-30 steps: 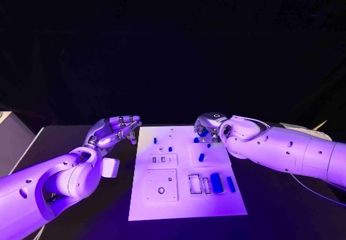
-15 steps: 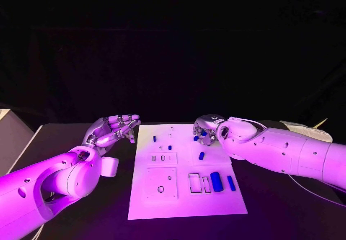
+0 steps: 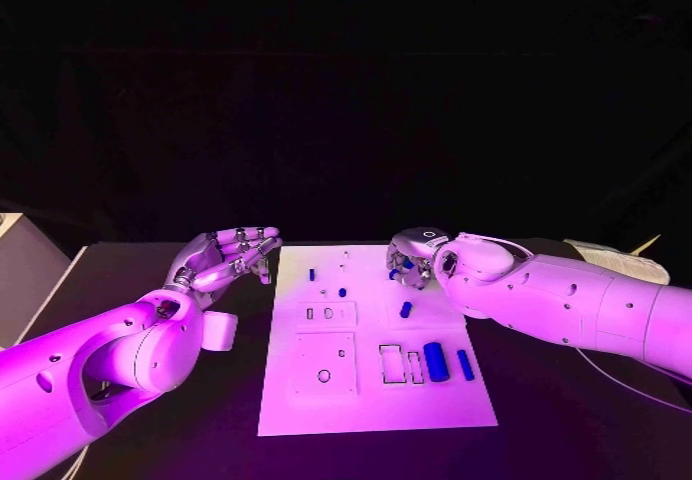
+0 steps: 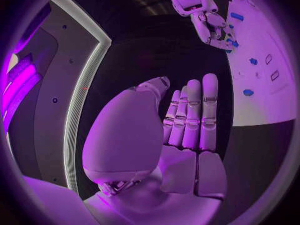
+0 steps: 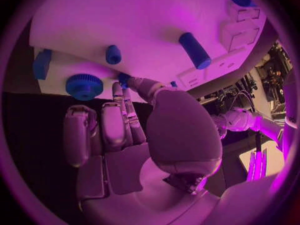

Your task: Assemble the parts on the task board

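Observation:
The white task board (image 3: 361,400) lies in the middle of the table. My right hand (image 3: 414,260) is over its far right part, and its thumb and a fingertip (image 5: 119,92) meet on a small blue part (image 5: 124,78) at the board's edge. Beside that lie a blue toothed wheel (image 5: 84,86), a short blue peg (image 5: 113,54) and a blue cylinder (image 5: 195,50). More blue parts (image 3: 436,361) lie near the board's near right side. My left hand (image 3: 228,256) hovers beside the board's far left corner, fingers apart and holding nothing.
The board (image 4: 269,85) has rectangular recesses (image 3: 325,360) on its left half and slots (image 3: 391,365) next to the blue pieces. A pale object (image 3: 613,262) lies on the table beyond my right arm. Bare black table (image 3: 577,420) flanks the board.
My right hand's fingers have shifted slightly over the board's far right part. The left hand has stayed where it was.

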